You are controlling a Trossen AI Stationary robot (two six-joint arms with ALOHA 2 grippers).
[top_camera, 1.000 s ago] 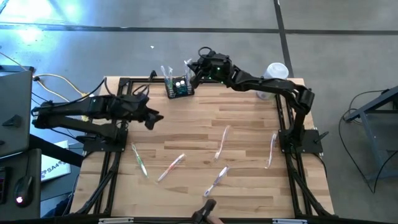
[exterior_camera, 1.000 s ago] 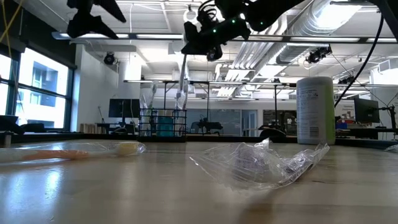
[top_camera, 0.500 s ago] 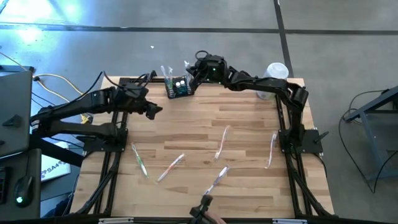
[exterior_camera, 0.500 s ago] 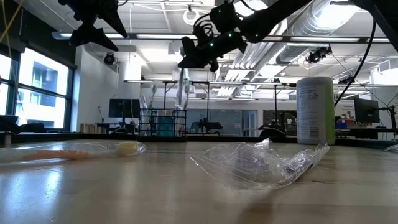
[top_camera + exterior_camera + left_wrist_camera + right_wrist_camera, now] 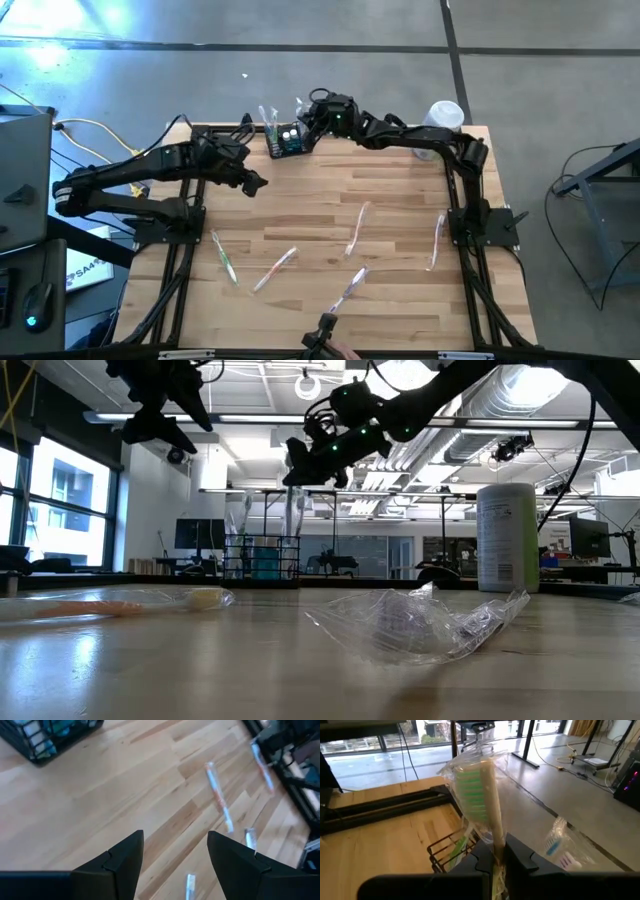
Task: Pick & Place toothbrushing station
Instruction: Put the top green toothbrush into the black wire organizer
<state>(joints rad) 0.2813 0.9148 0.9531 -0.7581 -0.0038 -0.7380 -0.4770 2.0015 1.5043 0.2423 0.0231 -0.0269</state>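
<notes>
The black wire rack [image 5: 287, 141] stands at the table's far edge and holds wrapped toothbrushes; it also shows in the low view [image 5: 262, 557] and the right wrist view [image 5: 445, 852]. My right gripper [image 5: 308, 120] is just right of the rack and above it, shut on a toothbrush with green bristles in a clear wrapper [image 5: 476, 795]. My left gripper [image 5: 252, 183] is open and empty above the table, near and left of the rack, whose corner shows in its wrist view [image 5: 50, 735]. My right gripper pinches the wrapped toothbrush by its handle [image 5: 494, 851] between its two fingers. The fingers slant down toward the rack, and the toothbrush stands upright across them. Its green-bristled head [image 5: 470, 785] stands up over the fingertips above the rack, clear of the table.
Several wrapped toothbrushes lie on the table, among them one in the middle [image 5: 358, 228], one at the right [image 5: 437, 240] and one at the near left [image 5: 224, 255]. A tall white cylindrical container [image 5: 441, 124] stands at the far right corner.
My right gripper has gone down and a little toward the table's left, bringing the wrapped toothbrush lower over the rack. My left arm has shifted toward the table's far edge and right, its gripper still open.
</notes>
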